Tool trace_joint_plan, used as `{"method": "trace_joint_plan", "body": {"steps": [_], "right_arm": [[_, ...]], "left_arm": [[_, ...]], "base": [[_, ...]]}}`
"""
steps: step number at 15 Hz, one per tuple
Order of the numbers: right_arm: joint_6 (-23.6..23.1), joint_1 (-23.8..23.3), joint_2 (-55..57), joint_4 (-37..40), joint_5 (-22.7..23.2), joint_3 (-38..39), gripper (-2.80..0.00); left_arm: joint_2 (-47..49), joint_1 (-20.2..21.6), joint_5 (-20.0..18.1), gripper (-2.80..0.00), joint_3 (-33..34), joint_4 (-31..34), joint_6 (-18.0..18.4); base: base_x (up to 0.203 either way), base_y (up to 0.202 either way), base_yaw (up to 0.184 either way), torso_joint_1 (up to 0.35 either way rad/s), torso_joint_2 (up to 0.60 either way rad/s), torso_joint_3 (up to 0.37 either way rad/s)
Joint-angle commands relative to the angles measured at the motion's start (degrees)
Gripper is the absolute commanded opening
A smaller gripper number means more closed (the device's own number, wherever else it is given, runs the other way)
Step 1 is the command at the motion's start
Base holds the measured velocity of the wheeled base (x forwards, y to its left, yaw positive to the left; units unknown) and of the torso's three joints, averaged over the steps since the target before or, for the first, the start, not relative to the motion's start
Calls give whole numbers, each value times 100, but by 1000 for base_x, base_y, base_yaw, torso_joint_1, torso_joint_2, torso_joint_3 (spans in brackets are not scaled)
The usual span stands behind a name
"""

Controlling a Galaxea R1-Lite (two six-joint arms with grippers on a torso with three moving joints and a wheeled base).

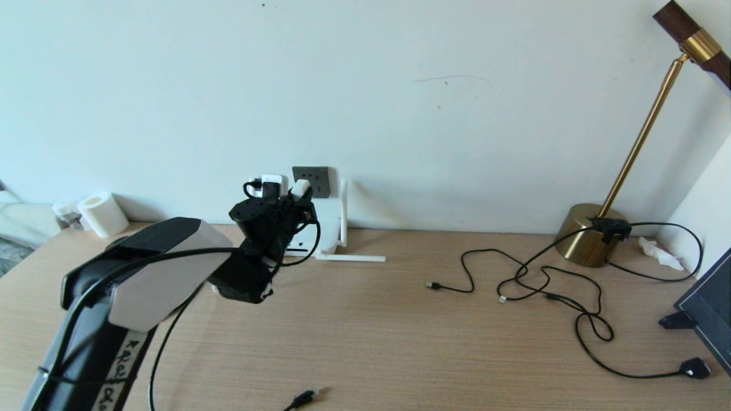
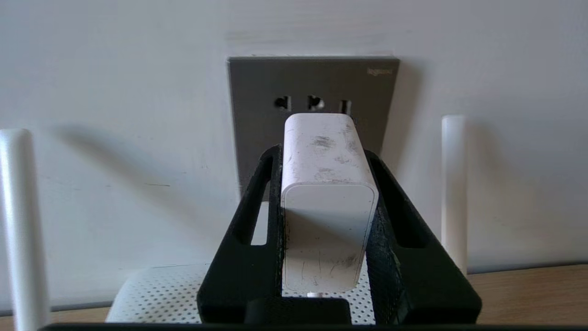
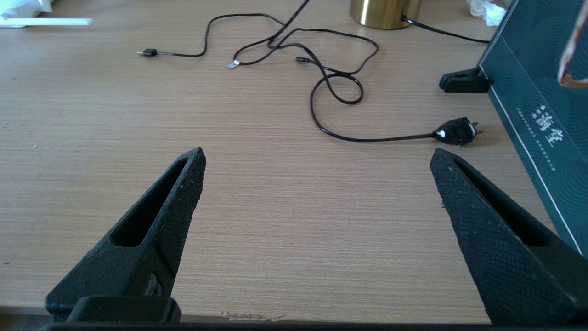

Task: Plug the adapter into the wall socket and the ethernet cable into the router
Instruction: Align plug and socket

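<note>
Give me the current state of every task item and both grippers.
adapter: clamped in the left gripper, right in front of the wall socket; seating not visible.
wall socket: upper holes free.
left gripper: shut on the adapter.
right gripper: open, empty, above the table.
ethernet cable: unplugged, lying on the table.
router: below the socket, two antennas upright, one lying flat.

A plain pale wall (image 1: pixel 434 85) backs a light wooden desk (image 1: pixel 400 337), with a brass lamp (image 1: pixel 594 234) standing at the right and a paper roll (image 1: pixel 103 214) far left.
</note>
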Motion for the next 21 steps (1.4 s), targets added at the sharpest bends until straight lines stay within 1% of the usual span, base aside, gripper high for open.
{"method": "trace_joint_plan", "body": {"steps": [1, 7, 14, 21], "right_arm": [[1, 4, -2, -2, -2, 1, 0], [1, 4, -2, 4, -2, 1, 0], [1, 4, -2, -2, -2, 1, 0], [1, 4, -2, 6, -2, 1, 0]], "left_arm": [[220, -2, 1, -280, -227, -13, -5], [296, 45, 19, -280, -407, 101, -14], [346, 45, 27, -280, -777, 306, -5], [365, 45, 89, -280, -933, 480, -5]], "base": [[0, 0, 0, 0, 0, 0], [0, 0, 0, 0, 0, 0], [0, 0, 0, 0, 0, 0], [0, 0, 0, 0, 0, 0]]}}
